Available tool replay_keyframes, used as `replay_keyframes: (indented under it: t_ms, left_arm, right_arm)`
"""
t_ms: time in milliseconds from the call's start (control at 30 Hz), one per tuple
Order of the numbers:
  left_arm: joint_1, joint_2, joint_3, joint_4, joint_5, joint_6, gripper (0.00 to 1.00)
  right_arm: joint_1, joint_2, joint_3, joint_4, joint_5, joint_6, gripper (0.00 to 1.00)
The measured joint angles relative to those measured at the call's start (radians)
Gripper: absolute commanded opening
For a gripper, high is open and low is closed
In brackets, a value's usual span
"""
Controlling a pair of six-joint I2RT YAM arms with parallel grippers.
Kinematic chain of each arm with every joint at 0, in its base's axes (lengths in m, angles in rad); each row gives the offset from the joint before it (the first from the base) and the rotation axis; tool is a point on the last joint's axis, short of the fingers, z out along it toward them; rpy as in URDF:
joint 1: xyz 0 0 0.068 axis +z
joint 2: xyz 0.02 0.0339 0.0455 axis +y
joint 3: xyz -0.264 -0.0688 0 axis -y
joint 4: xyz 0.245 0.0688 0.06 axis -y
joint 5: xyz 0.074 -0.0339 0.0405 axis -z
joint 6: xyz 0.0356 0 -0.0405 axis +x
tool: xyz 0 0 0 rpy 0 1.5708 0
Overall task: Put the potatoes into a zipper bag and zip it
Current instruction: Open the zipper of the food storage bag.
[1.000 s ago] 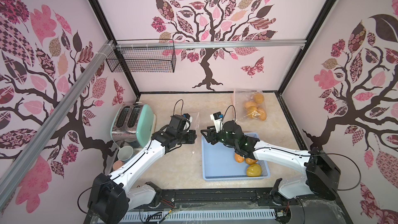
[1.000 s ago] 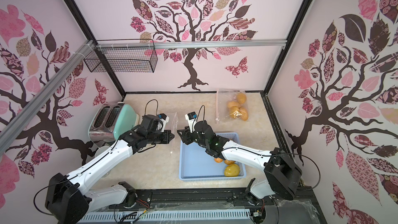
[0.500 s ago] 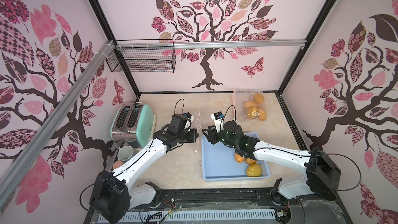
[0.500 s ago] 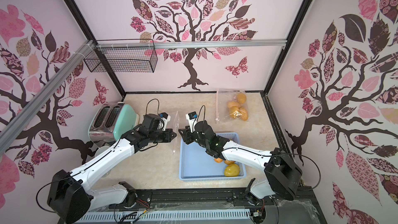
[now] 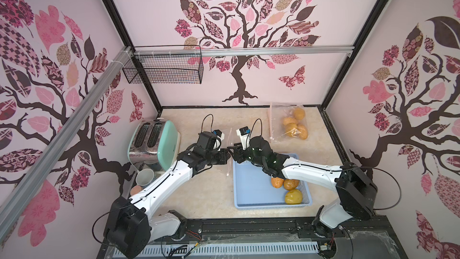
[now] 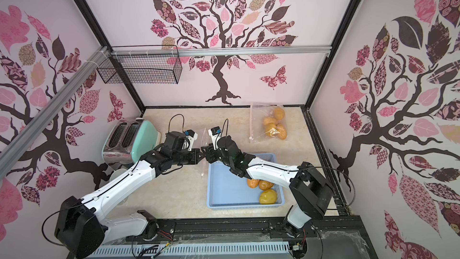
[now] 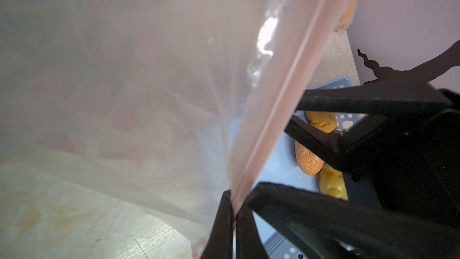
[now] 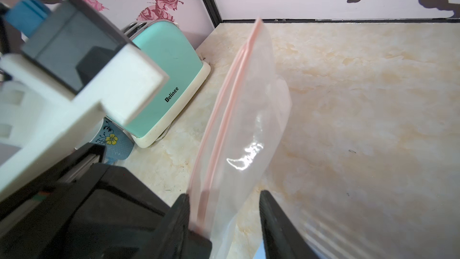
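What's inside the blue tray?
The blue tray holds two wrinkled orange potatoes and a smoother yellow potato in one corner. The right arm crosses above and covers part of the orange ones; anything else under it is hidden.

zipper bag (image 8: 251, 125): clear glossy plastic | potatoes (image 7: 308, 161): wrinkled matt skin | toaster (image 8: 164, 66): smooth shell

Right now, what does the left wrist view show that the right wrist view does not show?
Only the left wrist view: three potatoes in the blue tray, and the left gripper shut on the pink strip of the bag. Only the right wrist view: the toaster, a cup, and the right gripper open astride the bag's edge. Both: the clear bag and the counter.
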Motion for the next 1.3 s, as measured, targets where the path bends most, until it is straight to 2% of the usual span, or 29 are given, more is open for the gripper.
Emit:
replay_keyframes:
  t_ms: [100, 233, 300, 333, 500, 667, 900, 1300]
  left_arm:
    - [0.0, 0.0, -0.005, 0.001, 0.0, 0.0, 0.0]
    - [0.0, 0.0, -0.005, 0.002, 0.0, 0.0, 0.0]
    - [0.0, 0.0, -0.006, 0.001, 0.0, 0.0, 0.0]
    - [0.0, 0.0, -0.008, 0.001, 0.0, 0.0, 0.0]
    - [0.0, -0.016, -0.011, -0.005, -0.006, -0.002, 0.3]
    - [-0.001, -0.065, -0.018, -0.017, -0.039, -0.005, 0.41]
    - [-0.001, -0.088, -0.019, 0.003, -0.072, -0.027, 0.41]
    - [-0.001, -0.037, -0.071, 0.048, -0.14, -0.05, 0.28]
  right_arm:
    - [0.0, 0.024, 0.016, -0.001, 0.0, -0.001, 0.4]
    - [-0.002, 0.048, 0.035, 0.003, -0.006, 0.0, 0.19]
    - [-0.002, 0.054, 0.036, 0.011, -0.008, 0.008, 0.04]
    - [-0.002, 0.054, 0.036, 0.014, -0.012, 0.009, 0.0]
    - [-0.007, 0.053, 0.006, 0.072, -0.031, 0.017, 0.0]
    - [-0.014, 0.051, -0.044, 0.117, -0.054, 0.06, 0.0]
    - [-0.017, 0.051, -0.062, 0.151, -0.105, 0.13, 0.0]
    - [-0.02, 0.05, -0.077, 0.175, -0.143, 0.18, 0.0]
